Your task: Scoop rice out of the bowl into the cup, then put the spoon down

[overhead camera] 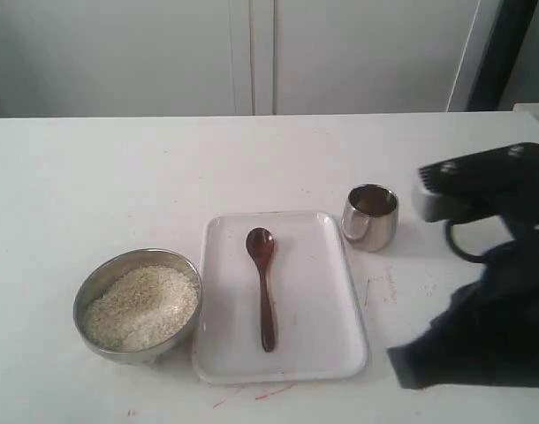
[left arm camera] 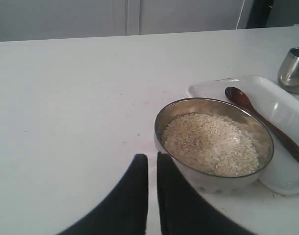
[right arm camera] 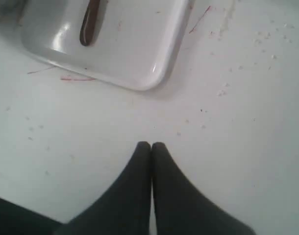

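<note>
Right claw [right arm camera: 150, 146] hangs pressed together and empty. The slim reddish-brown wooden spoon [overhead camera: 264, 291] lies unheld on the white rectangular tray [overhead camera: 340, 300] ahead of its tips. Off-white rice grains [overhead camera: 141, 306] heap the wide shiny steel bowl [overhead camera: 93, 287] beyond the tray. The small steel cup [overhead camera: 370, 221] looks too dark inside to judge, so scooping may be finished or not yet started. The spoon's long axis runs down the tray, handle end nearer the claw, oval head away.
</note>
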`<state>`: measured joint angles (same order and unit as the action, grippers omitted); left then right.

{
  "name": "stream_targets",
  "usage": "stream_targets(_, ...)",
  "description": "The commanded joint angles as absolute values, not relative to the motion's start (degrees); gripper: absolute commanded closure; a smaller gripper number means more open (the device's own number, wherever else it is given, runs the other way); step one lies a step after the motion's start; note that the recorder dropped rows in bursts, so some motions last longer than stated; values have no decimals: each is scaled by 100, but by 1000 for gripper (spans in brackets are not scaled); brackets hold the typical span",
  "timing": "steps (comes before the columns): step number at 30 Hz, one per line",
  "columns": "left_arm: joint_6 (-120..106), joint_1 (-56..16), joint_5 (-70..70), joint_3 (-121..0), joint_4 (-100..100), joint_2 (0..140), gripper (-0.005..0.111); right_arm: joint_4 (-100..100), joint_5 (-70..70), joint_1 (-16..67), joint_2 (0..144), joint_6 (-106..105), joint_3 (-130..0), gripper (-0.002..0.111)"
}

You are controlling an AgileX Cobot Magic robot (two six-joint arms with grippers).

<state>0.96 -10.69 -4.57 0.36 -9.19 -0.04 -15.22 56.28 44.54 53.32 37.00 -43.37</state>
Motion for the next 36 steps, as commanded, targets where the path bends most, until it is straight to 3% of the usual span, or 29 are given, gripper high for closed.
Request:
stream_targets(1,106,-1074,-438,0,-978,0,92,-1379,5921,4464,4399,3445,-4225,108)
stream_targets(15,106,-1074,-438,0,-978,0,92,-1659,5857,4464,3030,3464,-4225,108)
stream_targets(22,106,-1074,-438,0,-978,0,92,-2796,4531,4430,2989,3464,-3883,108)
stream_targets(30,106,-1074,-438,0,-978,0,92,-2516,1035,2851,2263,3477,-2355,108)
stream_targets(36,106,-1074,-438,0,-978,0,92,-1941,627,1735,1760,3477,-1705,108)
